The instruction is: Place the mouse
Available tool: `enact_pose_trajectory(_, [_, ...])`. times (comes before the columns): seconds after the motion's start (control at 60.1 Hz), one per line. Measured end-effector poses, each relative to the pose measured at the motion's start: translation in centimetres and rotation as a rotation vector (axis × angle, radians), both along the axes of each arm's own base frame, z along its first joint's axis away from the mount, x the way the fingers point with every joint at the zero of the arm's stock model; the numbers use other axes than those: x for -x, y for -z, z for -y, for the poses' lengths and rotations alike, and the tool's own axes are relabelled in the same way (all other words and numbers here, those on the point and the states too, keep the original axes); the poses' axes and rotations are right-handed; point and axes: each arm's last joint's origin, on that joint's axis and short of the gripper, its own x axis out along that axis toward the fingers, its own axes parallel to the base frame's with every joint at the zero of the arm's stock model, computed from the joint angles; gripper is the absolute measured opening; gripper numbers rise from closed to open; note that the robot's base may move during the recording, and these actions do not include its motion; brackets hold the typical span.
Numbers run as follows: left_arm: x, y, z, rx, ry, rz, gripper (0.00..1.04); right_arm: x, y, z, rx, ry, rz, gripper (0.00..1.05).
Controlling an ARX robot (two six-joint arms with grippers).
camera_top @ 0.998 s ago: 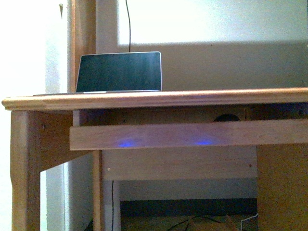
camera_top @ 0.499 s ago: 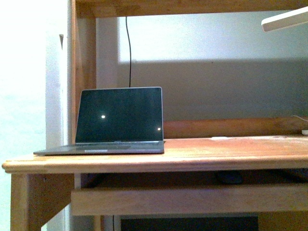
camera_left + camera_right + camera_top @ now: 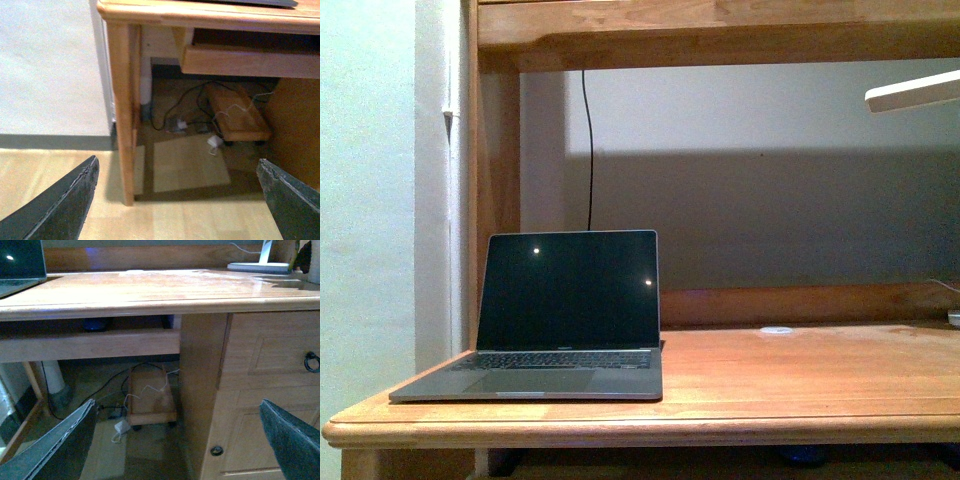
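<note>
The mouse (image 3: 95,324) is a small dark rounded shape on the pull-out shelf (image 3: 90,345) under the desk top, mostly in shadow. In the front view the mouse (image 3: 803,456) shows only as a dark bluish blob below the desk's front edge. My right gripper (image 3: 177,405) is open and empty, low in front of the desk, well short of the mouse. My left gripper (image 3: 177,162) is open and empty, over the floor by the desk's left leg (image 3: 122,115). Neither arm shows in the front view.
An open laptop (image 3: 555,320) stands on the wooden desk top (image 3: 800,385) at the left. A small flat white disc (image 3: 777,329) lies near the back. A lamp base (image 3: 257,265) stands at the right. A drawer front with a ring handle (image 3: 312,361) is at the right. Cables and a wheeled board (image 3: 237,115) lie under the desk.
The front view has risen: the desk edge dropped from mid-picture to the bottom, the pull-out shelf left the picture, and the desk top, the laptop keyboard and an upper shelf came into view.
</note>
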Motion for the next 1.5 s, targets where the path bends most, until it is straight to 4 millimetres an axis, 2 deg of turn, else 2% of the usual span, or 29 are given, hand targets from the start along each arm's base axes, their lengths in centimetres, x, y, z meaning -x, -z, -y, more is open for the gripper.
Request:
enact_pose_trajectory(0.05, [-2.4, -1.2, -0.8, -0.156, -0.026, 0.058, 0.97, 0.0, 0.0, 0.0, 0.000, 0.000, 0.000, 0.97])
enact_pose_trajectory(0.116, [-5.7, -1.1, -1.3, -0.433, 0.015, 0.123, 0.97, 0.0, 0.0, 0.0, 0.000, 0.000, 0.000, 0.97])
enact_pose_trajectory(0.133, [-6.1, -1.0, -1.3, -0.449, 0.020, 0.127, 0.97, 0.0, 0.0, 0.0, 0.000, -0.001, 0.000, 0.97])
enact_pose_trajectory(0.166, [-7.7, -0.5, -1.3, -0.587, 0.060, 0.151, 0.97, 0.0, 0.0, 0.0, 0.000, -0.001, 0.000, 0.97])
enact_pose_trajectory(0.249, [-10.7, 0.9, -1.1, -0.804, 0.132, 0.211, 0.97, 0.0, 0.0, 0.0, 0.000, -0.001, 0.000, 0.97])
enact_pose_trajectory(0.349, [-14.4, 2.9, -0.2, -1.014, 0.239, 0.305, 0.97, 0.0, 0.0, 0.0, 0.000, -0.001, 0.000, 0.97])
enact_pose_trajectory(0.416, [-16.3, 4.3, 0.7, -1.086, 0.315, 0.331, 0.97, 0.0, 0.0, 0.0, 0.000, -0.001, 0.000, 0.97])
enact_pose_trajectory(0.565, [-19.7, 6.1, 2.5, -1.173, 0.421, 0.380, 0.97, 0.0, 0.0, 0.0, 0.000, -0.001, 0.000, 0.97])
enact_pose_trajectory(0.732, [-23.4, 6.5, 4.1, -1.227, 0.461, 0.461, 0.97, 0.0, 0.0, 0.0, 0.000, -0.001, 0.000, 0.97])
enact_pose_trajectory(0.848, [-25.2, 6.9, 5.0, -1.244, 0.496, 0.477, 0.97, 0.0, 0.0, 0.0, 0.000, -0.001, 0.000, 0.97])
enact_pose_trajectory(1.081, [-28.2, 8.6, 6.2, -1.263, 0.557, 0.476, 0.97, 0.0, 0.0, 0.0, 0.000, -0.001, 0.000, 0.97])
enact_pose_trajectory(1.264, [-30.3, 9.0, 6.5, -1.292, 0.566, 0.495, 0.97, 0.0, 0.0, 0.0, 0.000, -0.001, 0.000, 0.97])
enact_pose_trajectory(1.497, [-31.6, 9.6, 6.7, -1.321, 0.612, 0.451, 0.97, 0.0, 0.0, 0.0, 0.000, -0.001, 0.000, 0.97])
